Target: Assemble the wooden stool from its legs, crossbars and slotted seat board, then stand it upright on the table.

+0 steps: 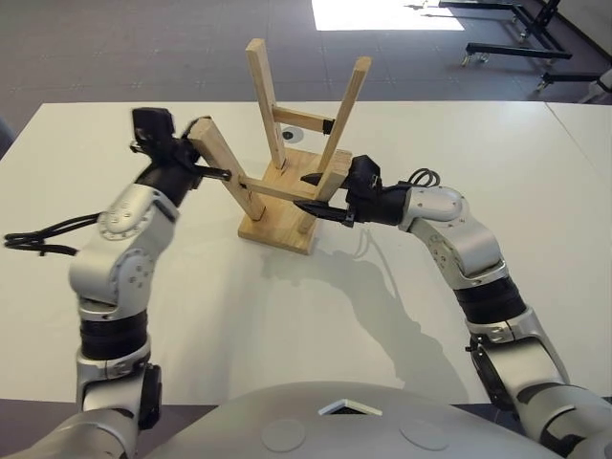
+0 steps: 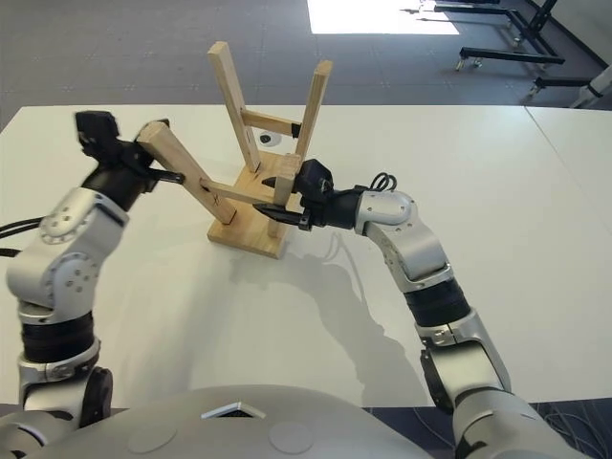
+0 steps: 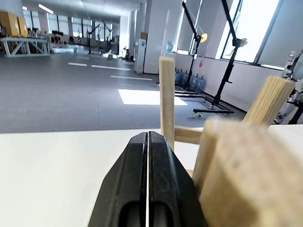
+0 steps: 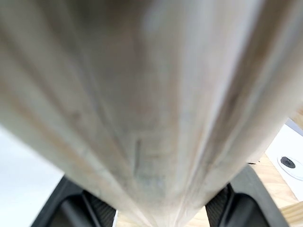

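The wooden stool stands upside down mid-table, its seat board (image 1: 277,231) flat on the surface. Two legs (image 1: 268,100) (image 1: 346,110) rise at the back, joined by a crossbar (image 1: 301,120). A third leg (image 1: 225,164) leans out to the left, and a front crossbar (image 1: 277,189) runs from it toward the fourth leg (image 2: 284,182). My left gripper (image 1: 218,173) is shut with nothing between its fingers (image 3: 148,189), lying against the upper part of the leaning leg (image 3: 236,179). My right gripper (image 1: 320,194) is shut on the fourth leg (image 4: 142,104), one finger on each side.
A black cable (image 1: 38,239) loops out from my left arm, over the table. A round grommet (image 1: 292,135) sits in the tabletop behind the stool. The white table (image 1: 478,143) extends wide to both sides. Metal stands (image 1: 516,48) are on the floor beyond.
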You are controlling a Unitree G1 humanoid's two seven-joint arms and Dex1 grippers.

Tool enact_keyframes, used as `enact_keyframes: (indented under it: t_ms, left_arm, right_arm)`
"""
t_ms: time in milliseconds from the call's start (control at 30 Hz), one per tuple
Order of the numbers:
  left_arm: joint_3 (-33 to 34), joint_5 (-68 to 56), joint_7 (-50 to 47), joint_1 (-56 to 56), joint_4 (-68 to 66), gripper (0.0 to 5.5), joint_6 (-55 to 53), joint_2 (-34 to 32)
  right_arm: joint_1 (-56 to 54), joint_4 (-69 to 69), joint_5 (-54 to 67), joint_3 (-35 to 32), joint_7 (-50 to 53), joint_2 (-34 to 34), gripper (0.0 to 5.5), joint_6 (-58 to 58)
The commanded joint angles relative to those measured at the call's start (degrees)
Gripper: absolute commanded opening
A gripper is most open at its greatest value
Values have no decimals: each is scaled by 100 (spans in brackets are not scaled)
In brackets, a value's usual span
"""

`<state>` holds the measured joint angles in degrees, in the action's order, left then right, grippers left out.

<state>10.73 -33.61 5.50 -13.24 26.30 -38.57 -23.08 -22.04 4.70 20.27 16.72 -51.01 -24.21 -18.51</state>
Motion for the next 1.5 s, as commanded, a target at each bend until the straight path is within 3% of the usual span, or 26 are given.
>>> enact_keyframes:
  t_ms: [33, 167, 267, 367, 533, 633, 967, 1267, 1500]
  left_arm:
    - [1041, -106, 617, 68, -630, 3, 53, -793]
    - [1390, 84, 1074, 52, -1382, 3, 386, -1129]
    - [1073, 195, 1055, 30, -1334, 3, 516, -819]
    - [245, 251, 766, -135, -852, 3, 427, -130]
    - [-1842, 443, 59, -332, 171, 3, -32, 1436]
    - [-2307, 618, -122, -260, 313, 3, -100, 1798]
    - [-601, 408, 28, -75, 244, 3, -357, 1193]
    - [-15, 373, 395, 560, 118, 3, -346, 728]
    - [252, 495, 710, 1077, -365, 3, -68, 548]
  right_arm:
    - [285, -280, -351, 325, -15, -124, 206, -383]
    - [330, -233, -327, 328, 16, -150, 206, -388]
    - [300, -284, -328, 340, -32, -173, 206, -354]
    - [250, -324, -327, 350, -67, -183, 206, -357]
    - [204, -379, -325, 355, -78, -192, 206, -375]
    - [171, -402, -310, 363, -89, -175, 206, -372]
    - [285, -554, -23, 193, -305, -71, 206, -155]
    - [615, -749, 502, -403, -206, 568, 206, 415]
    - [858, -1043, 368, -491, -277, 964, 206, 1207]
